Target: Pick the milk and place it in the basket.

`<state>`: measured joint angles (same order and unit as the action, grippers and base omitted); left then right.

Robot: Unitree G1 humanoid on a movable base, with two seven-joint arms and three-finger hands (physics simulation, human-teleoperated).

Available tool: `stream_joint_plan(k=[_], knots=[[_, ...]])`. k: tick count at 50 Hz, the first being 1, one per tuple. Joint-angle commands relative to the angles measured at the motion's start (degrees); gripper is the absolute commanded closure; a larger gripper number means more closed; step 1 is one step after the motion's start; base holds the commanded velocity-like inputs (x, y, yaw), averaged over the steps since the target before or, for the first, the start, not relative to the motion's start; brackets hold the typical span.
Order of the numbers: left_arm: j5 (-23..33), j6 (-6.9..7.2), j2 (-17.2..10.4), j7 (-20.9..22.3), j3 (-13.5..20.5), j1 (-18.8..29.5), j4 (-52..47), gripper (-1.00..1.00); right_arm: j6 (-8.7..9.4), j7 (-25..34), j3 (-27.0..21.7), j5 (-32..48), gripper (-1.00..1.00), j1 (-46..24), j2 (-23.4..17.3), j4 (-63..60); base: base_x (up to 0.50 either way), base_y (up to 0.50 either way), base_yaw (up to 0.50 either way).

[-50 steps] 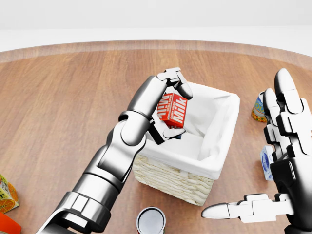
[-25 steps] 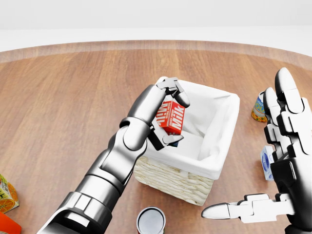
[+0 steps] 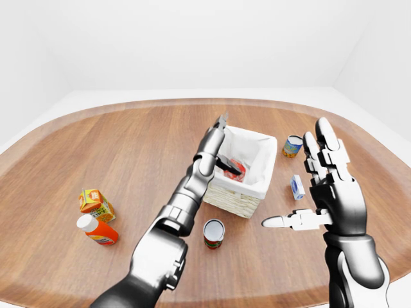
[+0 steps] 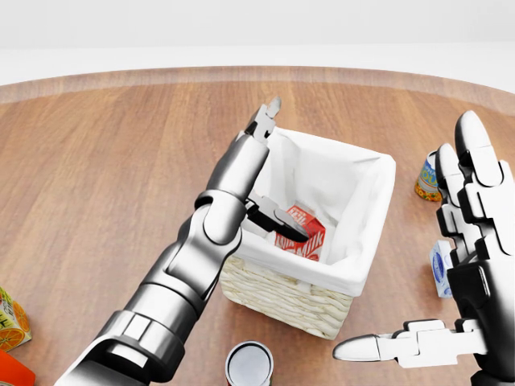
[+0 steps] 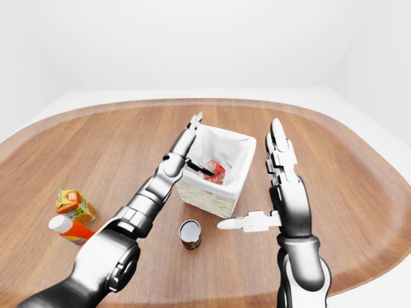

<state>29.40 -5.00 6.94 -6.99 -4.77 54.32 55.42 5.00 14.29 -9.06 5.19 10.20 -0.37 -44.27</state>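
The left hand (image 4: 261, 173) is held over the near-left rim of the basket (image 4: 366, 265), with its fingers spread wide and nothing gripped in them. One finger (image 4: 265, 118) is pointed up and away, and the thumb (image 4: 278, 219) is stretched out low, inside the basket. The milk carton (image 4: 301, 233) is lying right under that thumb, on the white cloth at the bottom of the basket. Whether the thumb is touching the carton cannot be told.

Trouble could be caused here if the hand is pulled up carelessly. The carton could be caught by the low thumb and dragged up or tipped out. The cloth liner could be hooked by a finger and lifted too. The basket could be knocked sideways by the forearm, which is leaned close against its left wall. A straight lift, with the fingers kept wide, would probably be safest.

The left arm is stretched far out from the body, with the wrist bent down over the rim.

The right hand (image 4: 463, 265) is held up to the right of the basket, well apart from it. It is open and flat, with the fingers pointed up, the thumb pointed sideways toward the left arm, and nothing held in it.

Below the left arm a can (image 4: 249, 364) is seen. Far to the left an orange juice box (image 3: 95, 203) and an orange bottle (image 3: 97, 230) are lying.
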Motion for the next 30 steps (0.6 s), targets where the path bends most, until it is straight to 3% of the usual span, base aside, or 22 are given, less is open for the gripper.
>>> stream_joint_plan(k=[1, 18, 25, 27, 29, 30], knots=[[0.09, 0.00, 0.06, -0.72, 0.33, 0.41, 0.19, -1.00, 0.00, -0.02, -0.02, 0.02, -1.00, -0.03, 0.00, 0.02, 0.00, 0.00, 0.00], [-1.25, 0.00, -0.23, -1.59, 0.77, 0.40, -0.04, -1.00, 0.00, -0.09, -0.05, 0.01, -1.00, -0.17, -0.06, 0.63, 0.00, 0.00, 0.00], [-4.09, 0.00, -0.56, 1.10, 1.24, -1.20, -6.77, -1.00, 0.00, -0.15, 0.18, 0.21, -1.00, -0.06, -0.04, 0.90, 0.00, 0.00, 0.00], [-4.92, 1.38, -1.01, 2.11, 1.46, -2.24, -11.84, -1.00, 0.00, -0.15, 0.03, 0.13, -1.00, -0.17, -0.09, 0.83, 0.00, 0.00, 0.00], [-7.63, 4.86, -1.43, 3.91, 2.37, -2.59, -15.72, -1.00, 0.00, -0.13, -0.02, 0.06, -1.00, -0.19, -0.10, 0.94, 0.00, 0.00, 0.00], [-8.02, 5.46, -2.25, 3.98, 2.47, -2.87, -17.19, -1.00, 0.00, -0.18, 0.22, 0.28, -1.00, -0.07, -0.05, 1.19, 0.00, 0.00, 0.00]])
